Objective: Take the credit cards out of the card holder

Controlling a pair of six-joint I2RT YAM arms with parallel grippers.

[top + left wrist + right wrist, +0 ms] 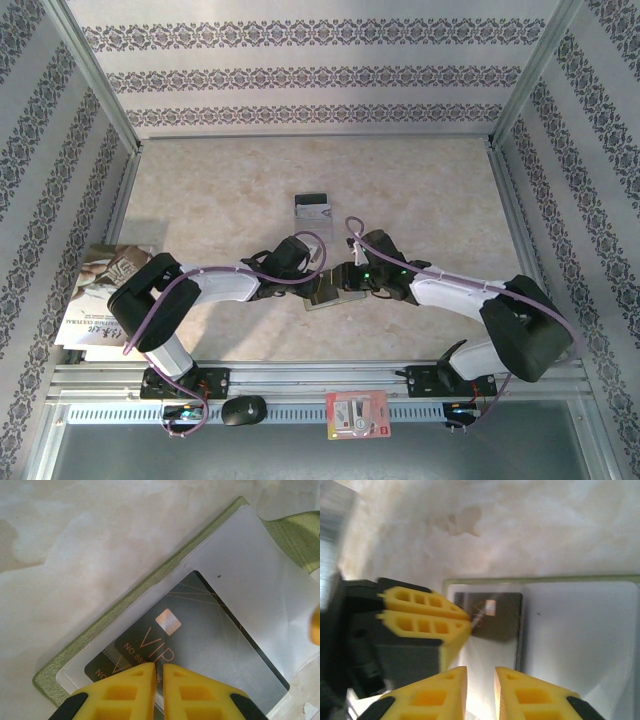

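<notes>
left end effector (159, 666) slightly parted over credit card (200, 635) | right end effector (481, 670) slightly parted over card holder (580, 630)

Patterned wallpaper walls (300, 80) enclose a beige marbled tabletop (200, 200).

Table (220, 190): pale beige marbled top with faint brown blotches.
Booklets (100, 300): small pile at the table's left edge, printed covers, dark lettering on the lower one.
Rail (300, 378): silver metal, along the near edge.
Packet (357, 415): red and white, lying just in front of the rail, right of centre.
Mouse (243, 410): black, rounded, left of the packet.
Walls (300, 70): white, with bands of dark ornament, on three sides.
</notes>
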